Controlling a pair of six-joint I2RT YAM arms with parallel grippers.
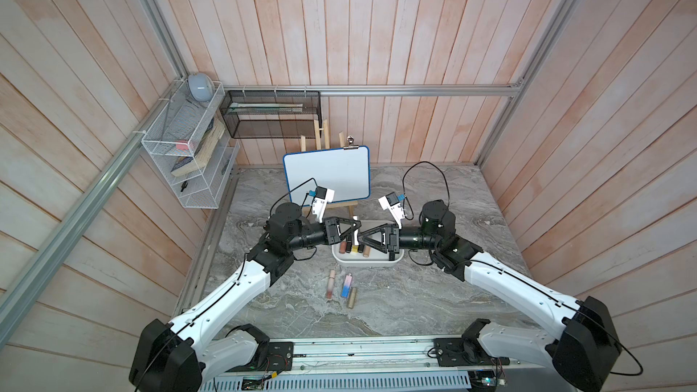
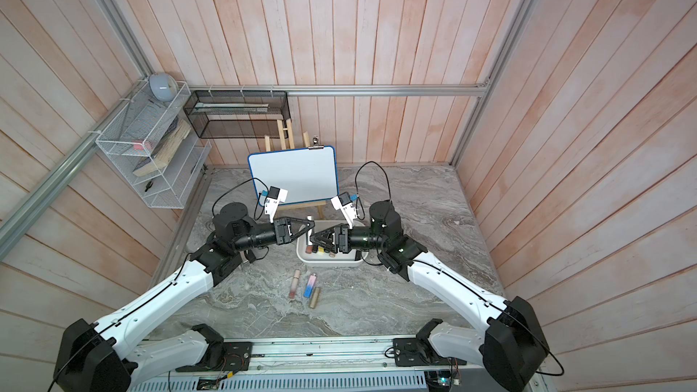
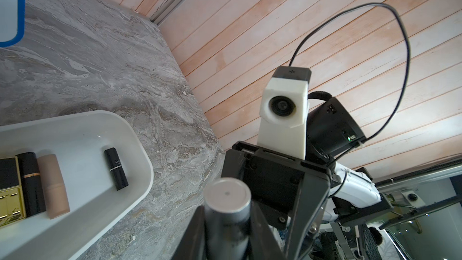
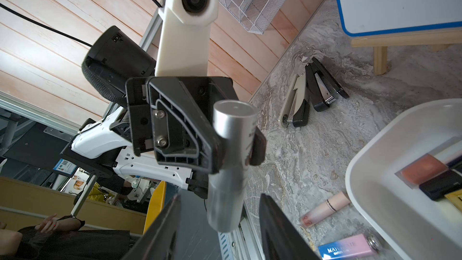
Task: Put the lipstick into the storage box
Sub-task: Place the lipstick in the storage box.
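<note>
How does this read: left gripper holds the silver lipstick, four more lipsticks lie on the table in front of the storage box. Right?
Not four, three. Both top views show three lipsticks on the table in front of the storage box: a nude tube, a blue-and-pink one and a gold one. The left gripper does hold the silver lipstick.

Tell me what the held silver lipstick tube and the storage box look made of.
Silver lipstick tube: likely brushed metal, or metallised plastic; satin grey sheen, soft highlights.
Storage box: apparently moulded plastic; smooth, white, semi-gloss, rounded rim with faint reflections.
</note>
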